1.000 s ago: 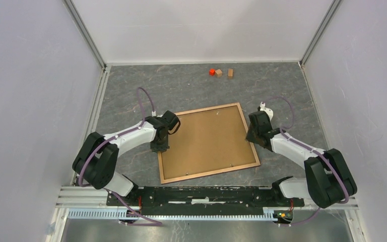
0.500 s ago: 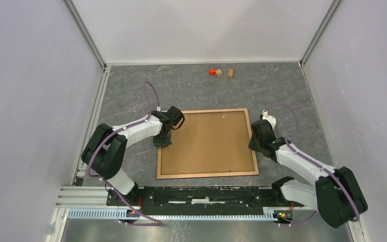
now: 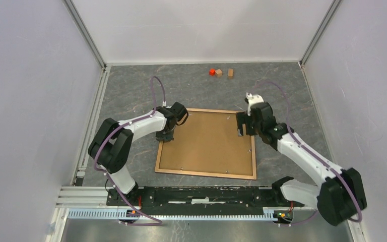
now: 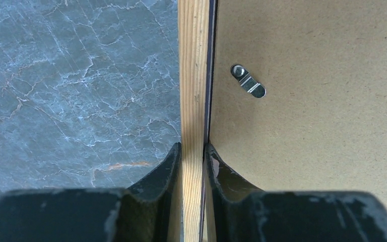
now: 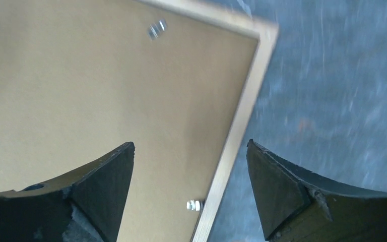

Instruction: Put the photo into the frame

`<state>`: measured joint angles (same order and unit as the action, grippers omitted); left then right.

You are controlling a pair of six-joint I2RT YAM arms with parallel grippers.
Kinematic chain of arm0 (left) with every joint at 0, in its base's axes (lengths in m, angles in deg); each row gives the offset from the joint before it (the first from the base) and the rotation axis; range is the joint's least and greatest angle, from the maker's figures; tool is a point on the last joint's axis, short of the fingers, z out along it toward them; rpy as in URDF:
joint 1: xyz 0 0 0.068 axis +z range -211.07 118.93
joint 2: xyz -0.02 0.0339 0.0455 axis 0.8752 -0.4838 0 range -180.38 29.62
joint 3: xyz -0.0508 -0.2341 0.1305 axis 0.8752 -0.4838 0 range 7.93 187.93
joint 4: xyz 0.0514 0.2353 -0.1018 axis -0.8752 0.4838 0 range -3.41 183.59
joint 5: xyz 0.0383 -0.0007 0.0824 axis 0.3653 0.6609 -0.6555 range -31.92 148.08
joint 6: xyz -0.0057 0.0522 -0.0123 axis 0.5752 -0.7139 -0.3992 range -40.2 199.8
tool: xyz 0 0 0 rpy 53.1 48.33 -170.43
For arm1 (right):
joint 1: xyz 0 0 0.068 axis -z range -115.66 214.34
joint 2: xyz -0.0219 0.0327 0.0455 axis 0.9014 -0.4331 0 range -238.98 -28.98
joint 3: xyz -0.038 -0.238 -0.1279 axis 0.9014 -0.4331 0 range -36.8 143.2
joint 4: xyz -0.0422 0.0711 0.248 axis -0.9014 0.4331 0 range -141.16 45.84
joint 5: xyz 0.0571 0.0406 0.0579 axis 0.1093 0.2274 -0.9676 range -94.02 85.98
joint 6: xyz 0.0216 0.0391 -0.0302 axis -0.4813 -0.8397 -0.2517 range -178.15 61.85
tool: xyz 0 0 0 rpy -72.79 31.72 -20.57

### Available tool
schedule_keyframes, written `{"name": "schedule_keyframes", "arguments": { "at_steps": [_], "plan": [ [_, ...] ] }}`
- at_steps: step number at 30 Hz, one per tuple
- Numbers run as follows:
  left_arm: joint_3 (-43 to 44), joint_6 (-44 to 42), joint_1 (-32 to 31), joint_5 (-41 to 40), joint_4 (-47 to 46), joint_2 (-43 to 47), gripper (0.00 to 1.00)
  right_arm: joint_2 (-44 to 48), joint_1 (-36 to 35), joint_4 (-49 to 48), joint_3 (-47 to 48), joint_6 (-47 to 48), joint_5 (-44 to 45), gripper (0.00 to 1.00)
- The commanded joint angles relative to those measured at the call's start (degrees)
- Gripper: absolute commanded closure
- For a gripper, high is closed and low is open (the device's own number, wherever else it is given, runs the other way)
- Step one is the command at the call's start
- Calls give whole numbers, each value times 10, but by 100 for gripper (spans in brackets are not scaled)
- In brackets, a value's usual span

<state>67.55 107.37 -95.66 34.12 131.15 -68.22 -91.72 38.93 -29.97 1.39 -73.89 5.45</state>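
Surface [image 3: 131, 85]: grey, marbled, walled on three sides.

Left pincer [image 4: 192, 150]: clenched on the left rail of the frame [image 3: 205, 174], near that rail's middle. One finger is pressed to the outer side of the light wood rail, the other to the inner side where it meets the backing board [image 3: 206, 143].

Frame lies flat at the middle of the surface, back side up and slightly skewed to the surface edges. The brown backing board fills it. A metal turn clip [image 4: 248, 81] sits on the board just inside the left rail, beyond the left fingertips.

Far edge of the surface, well apart from the frame: a red block [image 3: 211, 71] and two wooden blocks [image 3: 224, 73] in a short row.

Right pincer [image 5: 190, 146]: released, jaws spread wide, holding nothing. It hangs over the right rail close to the far right corner. The rail passes between the two fingers, nearer the right one, with neither finger touching it. Right wrist view is motion-blurred; two small metal fittings show on the board near the rail.
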Motion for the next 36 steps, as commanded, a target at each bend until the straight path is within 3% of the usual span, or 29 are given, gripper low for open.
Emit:
{"name": "schedule_keyframes", "arguments": {
  "at_steps": [1, 8, 10, 18, 22, 29, 36],
  "plan": [
    [0, -20, -1, -5, -65, 4, 98, -91, -1, -22, 103, 142, -40, 11],
    [5, -7, 0, 5, -54, 5, 98, -250, 18, -24, 225, 91, -41, 8],
    [2, -1, -1, 11, -54, 8, 98, -284, 18, -26, 248, 121, -58, 10],
    [-9, 14, 0, 25, -54, 7, 98, -320, 32, -95, 220, 278, -66, 22],
    [-5, 14, 0, 35, -54, -1, 98, -333, 44, -141, 201, 307, -119, 23],
    [-4, 14, -1, 37, -56, -4, 98, -382, 56, -110, 234, 330, -168, 25],
    [-4, 14, -1, 42, -55, -3, 98, -406, 57, -132, 224, 327, -161, 31]
  ]
}}
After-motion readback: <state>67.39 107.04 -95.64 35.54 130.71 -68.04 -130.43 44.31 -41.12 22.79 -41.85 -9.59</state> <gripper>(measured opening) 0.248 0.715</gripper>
